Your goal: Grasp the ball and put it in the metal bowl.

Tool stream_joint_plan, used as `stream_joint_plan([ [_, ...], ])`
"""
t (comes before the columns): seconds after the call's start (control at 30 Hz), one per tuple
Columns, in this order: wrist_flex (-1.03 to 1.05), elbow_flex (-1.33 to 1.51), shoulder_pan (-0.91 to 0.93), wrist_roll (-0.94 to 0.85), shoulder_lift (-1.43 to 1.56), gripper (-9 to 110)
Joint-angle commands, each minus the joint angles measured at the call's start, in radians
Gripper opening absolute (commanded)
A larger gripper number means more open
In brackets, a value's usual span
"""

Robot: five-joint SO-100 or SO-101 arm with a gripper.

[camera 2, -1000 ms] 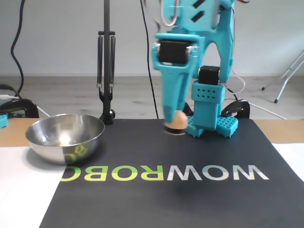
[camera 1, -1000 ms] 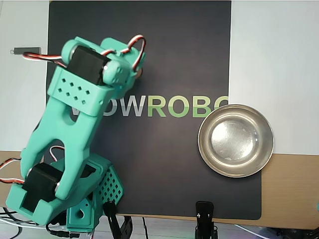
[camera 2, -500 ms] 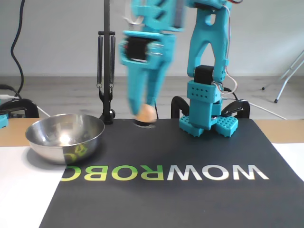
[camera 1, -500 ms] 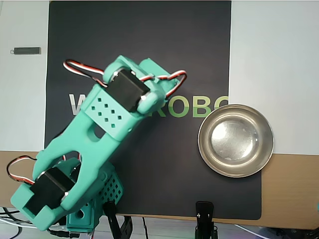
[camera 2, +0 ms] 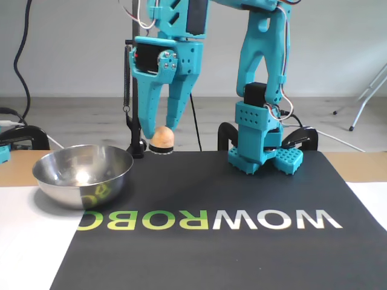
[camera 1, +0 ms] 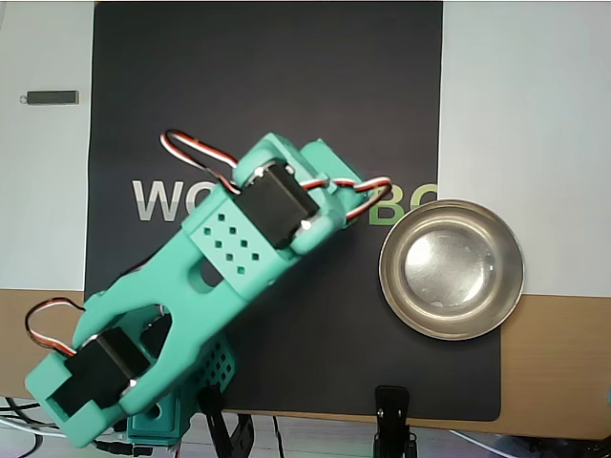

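Observation:
In the fixed view my teal gripper (camera 2: 158,134) points down, shut on the peach-orange ball (camera 2: 161,138), which hangs a little above the back edge of the black mat (camera 2: 199,199). The metal bowl (camera 2: 78,187) stands empty on the mat's left corner, left of the ball and apart from it. In the overhead view the arm's wrist (camera 1: 282,205) covers the gripper and the ball. There the bowl (camera 1: 387,269) lies to the right of the wrist.
A black clamp stand (camera 2: 135,90) rises behind the bowl. The arm's base (camera 2: 260,145) sits at the mat's back edge. In the overhead view a small dark bar (camera 1: 50,96) lies at the far left and a black clamp (camera 1: 392,410) is at the bottom.
The gripper has carried the ball toward the bowl, leftward in the fixed view and rightward in the overhead view, keeping it off the mat. The bowl has not moved.

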Motion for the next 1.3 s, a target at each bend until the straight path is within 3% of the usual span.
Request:
stream_joint_plan([
  [0.0,-0.009,-0.041,0.02,0.003,0.028,31],
  [0.3,-0.011,-0.043,0.1,0.002,0.015,32],
  [1.27,-0.008,-0.508,0.339,0.002,-0.445,32],
])
